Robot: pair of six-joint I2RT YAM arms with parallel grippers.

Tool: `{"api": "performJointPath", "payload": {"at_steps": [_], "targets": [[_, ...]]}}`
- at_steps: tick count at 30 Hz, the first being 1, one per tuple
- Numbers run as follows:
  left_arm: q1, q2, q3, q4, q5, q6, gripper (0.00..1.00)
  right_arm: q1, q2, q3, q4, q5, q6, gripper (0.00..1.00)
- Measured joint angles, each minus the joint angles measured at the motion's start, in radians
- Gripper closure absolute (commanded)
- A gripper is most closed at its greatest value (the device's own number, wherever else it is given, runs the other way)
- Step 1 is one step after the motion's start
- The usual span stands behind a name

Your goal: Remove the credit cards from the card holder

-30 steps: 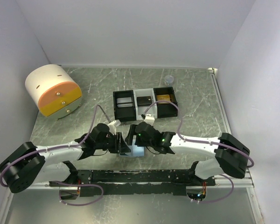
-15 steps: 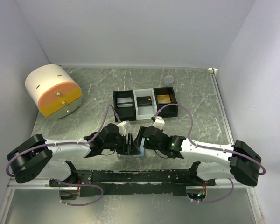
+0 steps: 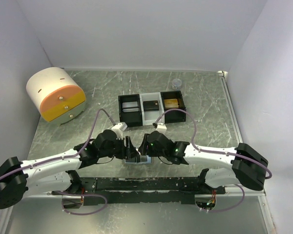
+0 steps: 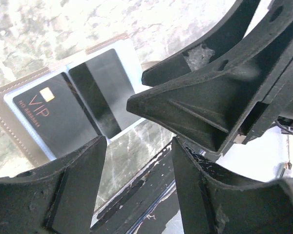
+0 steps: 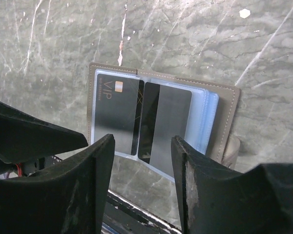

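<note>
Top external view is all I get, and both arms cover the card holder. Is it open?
Observer: Yes. The card holder lies open flat on the table.
Operator: Any cards inside?
Observer: Two dark ones, a VIP card and a striped card, side by side in the pale blue sleeves.
Operator: Is either claw gripping one?
Observer: No. The right claw and the left claw both stand open, with nothing between the fingers.

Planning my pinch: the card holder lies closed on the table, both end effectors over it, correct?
No: the right wrist view shows the card holder lying open, two dark cards showing. The left end effector and right end effector are over it.
</note>
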Motion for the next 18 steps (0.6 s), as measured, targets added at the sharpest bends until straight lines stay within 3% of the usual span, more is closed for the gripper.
{"api": "performJointPath", "payload": {"at_steps": [7, 18], "targets": [[0.0, 0.064, -0.012, -0.009, -0.018, -0.04, 0.34, -0.001, 0.043, -0.002, 0.053, -0.024, -0.002, 0.62], [0.0, 0.196, -0.014, 0.056, -0.015, -0.08, 0.34, -0.027, 0.116, -0.066, 0.116, -0.031, 0.014, 0.64]]}}
